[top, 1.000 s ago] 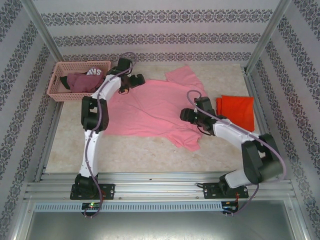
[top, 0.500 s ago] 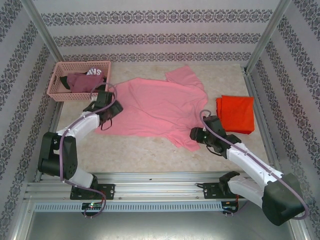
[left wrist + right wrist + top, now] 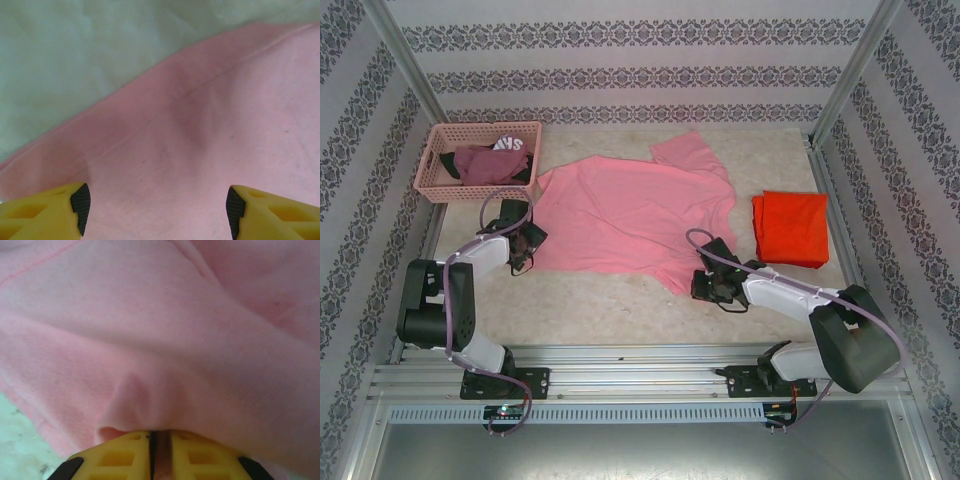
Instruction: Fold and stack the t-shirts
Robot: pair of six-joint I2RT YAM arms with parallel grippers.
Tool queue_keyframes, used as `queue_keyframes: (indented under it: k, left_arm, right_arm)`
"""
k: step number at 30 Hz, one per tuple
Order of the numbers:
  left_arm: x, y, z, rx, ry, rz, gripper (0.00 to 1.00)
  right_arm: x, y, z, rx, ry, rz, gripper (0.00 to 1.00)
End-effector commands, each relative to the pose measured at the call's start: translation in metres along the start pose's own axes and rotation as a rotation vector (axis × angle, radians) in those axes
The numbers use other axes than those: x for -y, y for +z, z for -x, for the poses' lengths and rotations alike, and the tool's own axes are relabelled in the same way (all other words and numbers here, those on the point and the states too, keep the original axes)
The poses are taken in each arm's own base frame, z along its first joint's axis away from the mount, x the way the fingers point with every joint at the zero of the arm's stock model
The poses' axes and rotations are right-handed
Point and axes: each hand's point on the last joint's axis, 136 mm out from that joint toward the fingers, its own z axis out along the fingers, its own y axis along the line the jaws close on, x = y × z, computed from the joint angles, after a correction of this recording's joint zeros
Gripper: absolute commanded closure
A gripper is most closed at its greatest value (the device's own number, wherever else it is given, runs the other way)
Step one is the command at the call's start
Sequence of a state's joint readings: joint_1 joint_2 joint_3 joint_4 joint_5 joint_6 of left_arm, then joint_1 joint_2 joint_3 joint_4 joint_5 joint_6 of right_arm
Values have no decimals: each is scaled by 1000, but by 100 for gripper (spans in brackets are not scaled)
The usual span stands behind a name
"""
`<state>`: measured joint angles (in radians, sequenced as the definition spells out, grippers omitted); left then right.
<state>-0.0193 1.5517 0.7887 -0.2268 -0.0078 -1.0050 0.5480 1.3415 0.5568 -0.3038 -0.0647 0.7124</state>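
1. Pinching a small fold of the pink tee (image 3: 150,330), the right gripper (image 3: 160,439) has its fingers (image 3: 125,452) almost together, with cloth bunched up between them.
2. Seen from above, that pinch sits at the tee's near right corner, beside the near sleeve.
3. The left gripper (image 3: 155,207) stands wide open and holds nothing. Pink cloth lies flat between and under its pads (image 3: 80,202). The hem runs just beyond them, with bare table (image 3: 60,60) past it.
4. From above, the left gripper is at the tee's near left corner.
5. The pink tee lies spread across the middle of the table, with one sleeve pointing far.
6. The orange tee (image 3: 792,228) lies folded to the right of the pink one, apart from it. Neither gripper touches it.
7. Count: two tees, two grippers and one basket (image 3: 430,165). The basket is at the far left and holds a maroon garment (image 3: 480,163).
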Motion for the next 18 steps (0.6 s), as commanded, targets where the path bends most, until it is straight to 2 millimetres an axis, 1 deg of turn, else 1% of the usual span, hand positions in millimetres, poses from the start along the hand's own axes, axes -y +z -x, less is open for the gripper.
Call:
queue_keyframes:
  k: [1,4,6,8,9,11,13,15,18]
  left_arm:
    - [-10,5,-1,-5,-70,13,28]
    - [-16,7,-3,-8,-71,25,28]
    - [-20,10,-4,-18,-76,33,28]
    - [-24,13,-6,-25,-80,38,28]
    - [-24,14,-6,-27,-81,39,29]
    - [-26,16,-6,-26,-85,42,29]
    - [-27,19,-6,-29,-89,42,29]
    - [-27,23,-6,-32,-94,39,32]
    - [-25,31,-7,-46,-109,36,41]
  right_arm:
    - [7,3,-39,-112,18,-59,84]
    - [5,-2,-62,-152,-13,-75,85]
    - [-2,-8,-73,-171,-32,-45,85]
    - [-13,-16,-76,-166,-48,5,85]
    - [-19,-23,-73,-152,-58,32,84]
    - [-30,-37,-61,-91,-81,82,81]
    - [-37,-51,-39,7,-100,105,74]
    - [-33,-58,-13,102,-82,105,67]
    - [-19,-59,24,161,23,118,64]
